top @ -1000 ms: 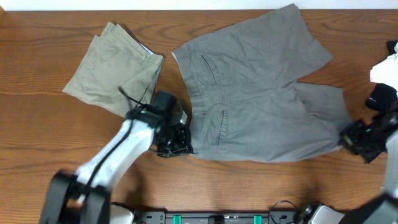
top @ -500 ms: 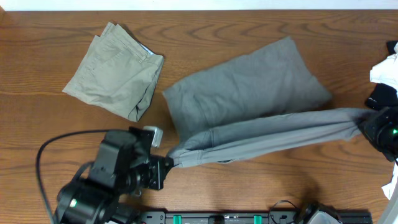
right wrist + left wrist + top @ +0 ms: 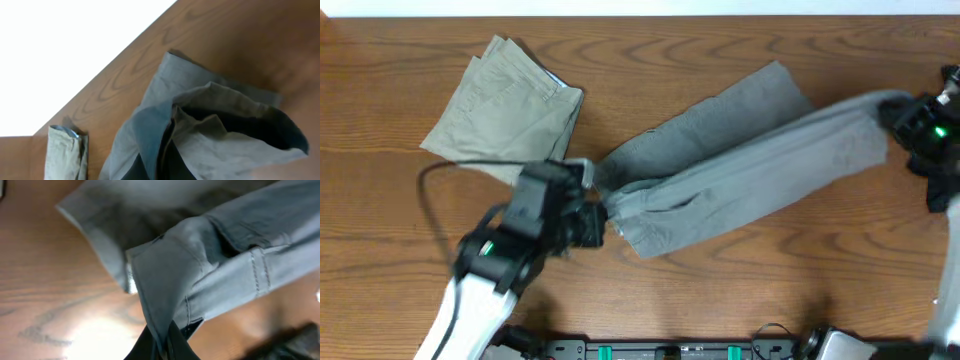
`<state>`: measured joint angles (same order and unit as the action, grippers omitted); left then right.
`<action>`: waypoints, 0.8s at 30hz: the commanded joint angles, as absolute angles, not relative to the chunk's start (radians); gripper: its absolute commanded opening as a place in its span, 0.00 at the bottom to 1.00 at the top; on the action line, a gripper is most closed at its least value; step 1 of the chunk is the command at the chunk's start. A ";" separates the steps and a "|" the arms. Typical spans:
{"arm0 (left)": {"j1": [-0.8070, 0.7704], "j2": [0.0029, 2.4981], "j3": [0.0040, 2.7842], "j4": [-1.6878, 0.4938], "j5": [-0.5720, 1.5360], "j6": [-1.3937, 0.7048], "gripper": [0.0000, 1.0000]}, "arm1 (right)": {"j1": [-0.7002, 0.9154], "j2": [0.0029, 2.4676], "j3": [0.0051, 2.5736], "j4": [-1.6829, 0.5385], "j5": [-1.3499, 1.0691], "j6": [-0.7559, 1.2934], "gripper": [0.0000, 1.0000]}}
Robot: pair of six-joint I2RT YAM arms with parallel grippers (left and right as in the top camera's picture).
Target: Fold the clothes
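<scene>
1. The grey shorts [image 3: 740, 170] stretch in a long band across the table [image 3: 720, 300], from the near left towards the far right. An upper layer is doubled over a layer that lies on the wood.
2. Both ends are held, apparently to keep the cloth taut so that one half comes down flat on the other instead of sagging into wrinkles.
3. The left gripper [image 3: 603, 222] has its fingers closed tight on the waistband end. The left wrist view shows a corner of stitched grey fabric pinched between them, well above the wood.
4. The right gripper [image 3: 900, 115] is clamped on the leg end. In the right wrist view the hem bunches at its dark fingers, and the leg opening gapes beside them.
5. The left arm reaches in from the near edge, its wrist turned rightwards along the band. The right arm stands at the far right edge with its wrist turned left, facing the other arm along the cloth.
6. The khaki shorts [image 3: 500, 110] lie folded at the far left, apart from the grey pair, and look finished.
7. The lengthwise fold appears to be under way, with the cloth not yet laid down or released.
</scene>
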<state>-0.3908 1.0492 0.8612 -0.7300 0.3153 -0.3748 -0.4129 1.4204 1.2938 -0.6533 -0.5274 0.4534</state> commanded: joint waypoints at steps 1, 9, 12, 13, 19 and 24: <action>-0.380 1.187 0.863 -0.720 0.166 -0.424 0.06 | -0.374 1.535 1.318 -0.557 -0.438 0.505 0.01; -0.336 1.370 0.863 -0.564 0.070 -0.424 0.06 | -0.330 1.790 1.318 -0.301 -0.440 0.595 0.01; -0.330 1.377 0.863 -0.501 0.007 -0.424 0.07 | -0.321 1.855 1.318 -0.226 -0.463 0.598 0.02; -0.330 1.378 0.863 -0.482 -0.013 -0.424 0.08 | -0.317 1.876 1.318 -0.199 -0.478 0.598 0.03; -0.328 1.375 0.863 -0.482 -0.080 -0.424 0.48 | -0.304 1.934 1.318 -0.160 -0.548 0.541 0.66; -0.324 1.342 0.864 -0.559 -0.060 -0.424 0.67 | -0.340 1.922 1.319 -0.266 -0.602 0.445 0.68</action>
<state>-0.3290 1.3708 0.8616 -0.5262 -0.0330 -0.4240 -0.3103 1.9274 1.2995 -0.2298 -0.5518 0.5289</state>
